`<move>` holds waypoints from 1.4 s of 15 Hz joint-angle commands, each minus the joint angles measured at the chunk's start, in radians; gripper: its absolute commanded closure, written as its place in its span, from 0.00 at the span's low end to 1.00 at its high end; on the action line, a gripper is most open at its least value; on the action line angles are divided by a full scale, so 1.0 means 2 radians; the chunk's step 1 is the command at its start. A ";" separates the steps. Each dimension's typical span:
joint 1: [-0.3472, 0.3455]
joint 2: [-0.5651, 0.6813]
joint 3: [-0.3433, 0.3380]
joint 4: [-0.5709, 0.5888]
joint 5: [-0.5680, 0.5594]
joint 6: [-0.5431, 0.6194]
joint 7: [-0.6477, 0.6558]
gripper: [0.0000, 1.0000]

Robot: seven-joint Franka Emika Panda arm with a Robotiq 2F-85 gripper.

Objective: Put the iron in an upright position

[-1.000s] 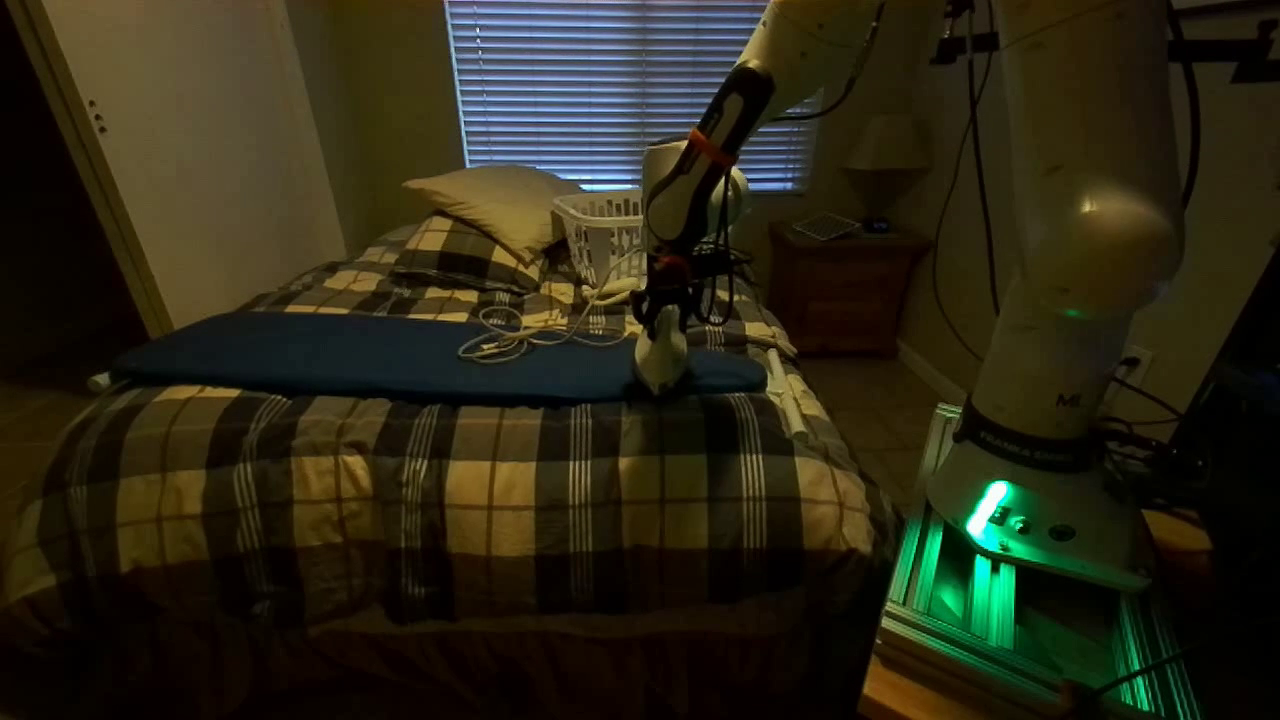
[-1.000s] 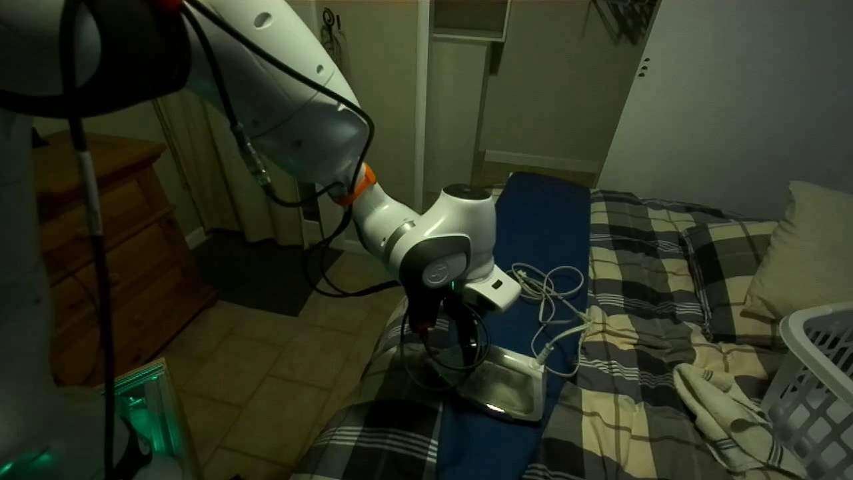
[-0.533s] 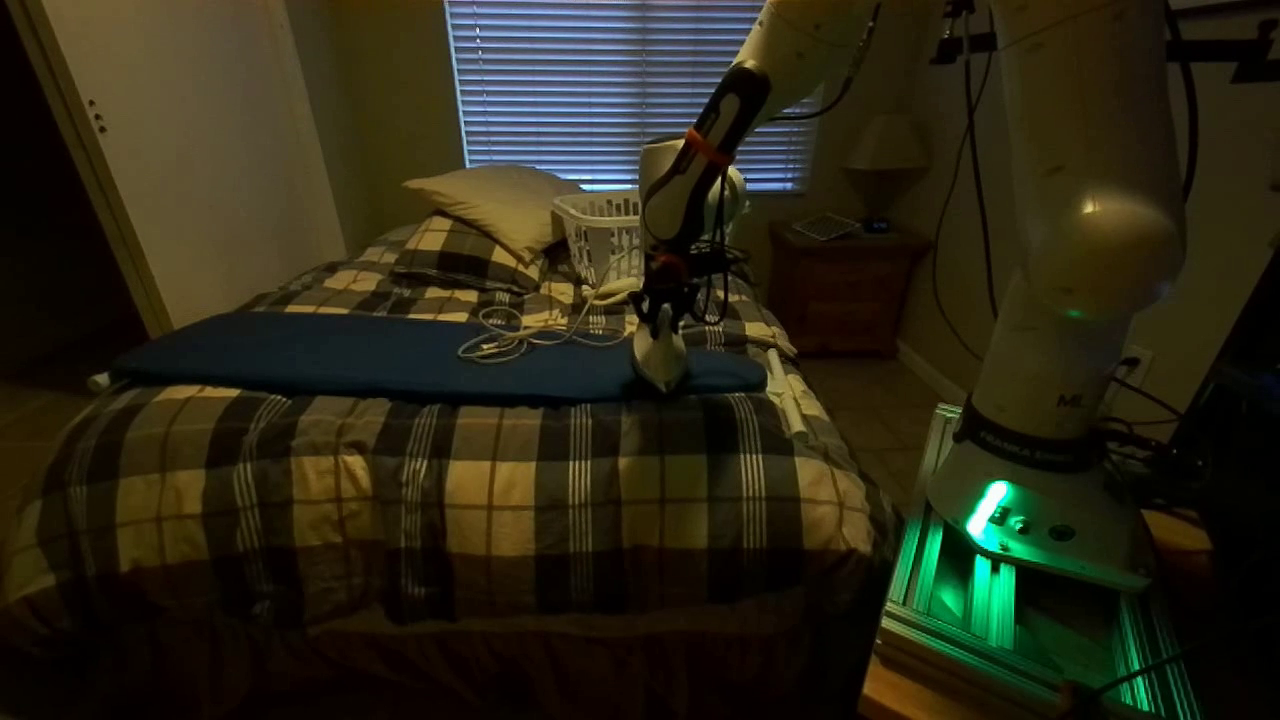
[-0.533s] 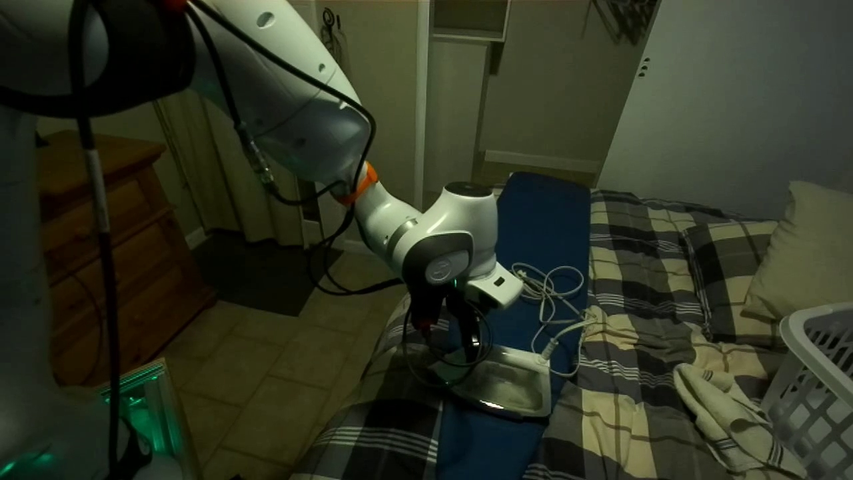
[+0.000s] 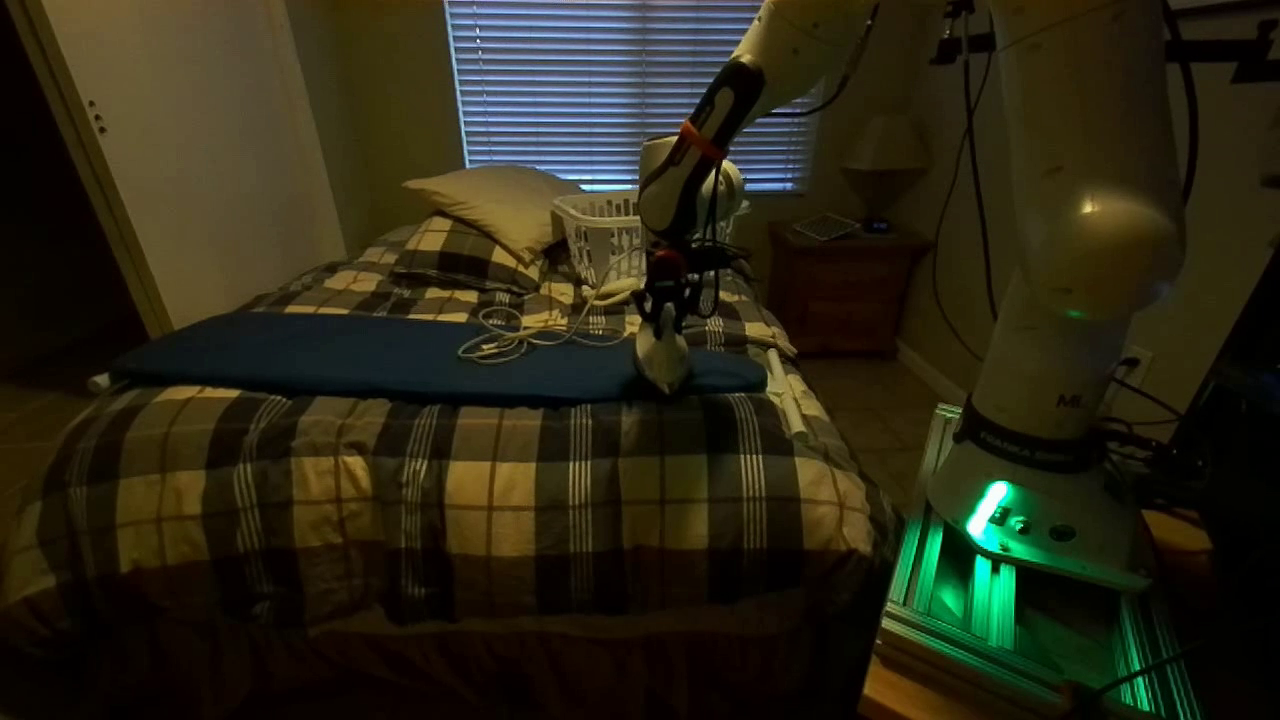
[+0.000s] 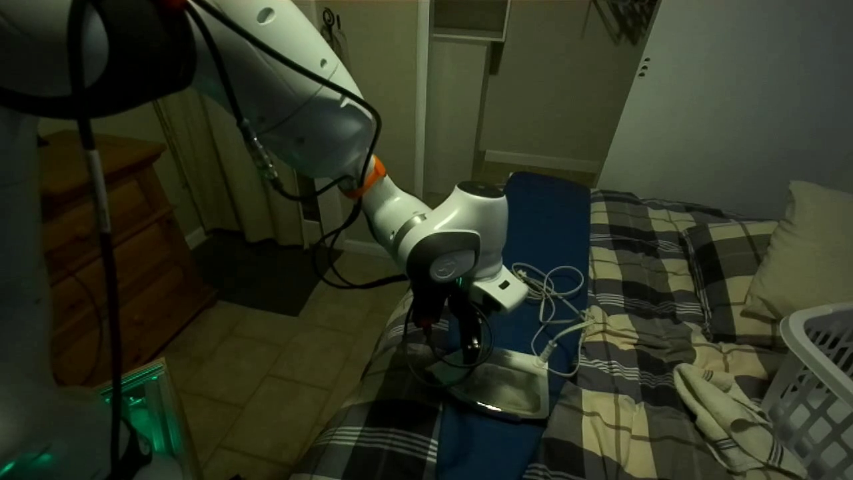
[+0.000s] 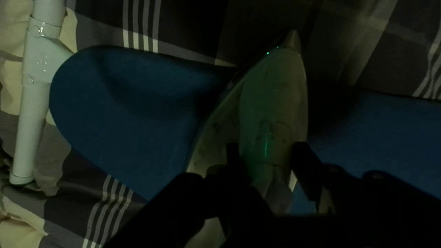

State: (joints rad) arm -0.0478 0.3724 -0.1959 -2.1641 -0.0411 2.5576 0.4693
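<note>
The arm (image 6: 303, 117) and iron (image 6: 516, 389) have shifted slightly.

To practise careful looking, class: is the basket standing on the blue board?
No: in an exterior view the basket stands apart from the board, with a cloth between them.

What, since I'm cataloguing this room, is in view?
ironing board: one, blue, across bed
bed: one, plaid, under ironing board
iron: one, pale, over ironing board
cord: one, pale, across ironing board
pillows: two, cream and plaid, on bed
basket: one, white, on bed
towel: one, cream, by basket
nightstand: one, brown, beside bed
lamp: one, pale, on nightstand
blinds: one, bluish, beyond bed
dresser: one, brown, on floor
arm: one, white, over bed
gripper: one, black, closed on iron
</note>
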 commanded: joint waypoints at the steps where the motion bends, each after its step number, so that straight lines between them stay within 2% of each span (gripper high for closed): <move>1: -0.014 -0.004 0.004 0.016 0.030 -0.033 -0.031 0.82; 2: -0.011 -0.002 -0.002 0.015 0.018 -0.020 -0.033 0.82; 3: -0.013 -0.001 -0.002 0.013 0.021 -0.015 -0.036 0.62; 4: -0.015 0.000 0.000 0.010 0.022 -0.003 -0.043 0.33; 6: -0.015 0.002 0.001 0.006 0.021 0.015 -0.048 0.31; 10: -0.008 0.006 -0.001 0.003 0.011 0.064 -0.059 0.03; 11: -0.007 0.008 -0.002 0.003 0.010 0.069 -0.060 0.01; 12: -0.005 0.010 -0.005 0.002 0.006 0.072 -0.060 0.03; 15: 0.009 0.019 -0.023 0.001 -0.018 0.066 -0.043 0.30; 19: 0.026 0.029 -0.048 0.005 -0.050 0.046 -0.027 0.60; 21: 0.023 0.028 -0.047 0.008 -0.044 0.034 -0.030 0.72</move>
State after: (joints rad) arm -0.0159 0.4252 -0.2684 -2.1570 -0.1075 2.6652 0.3859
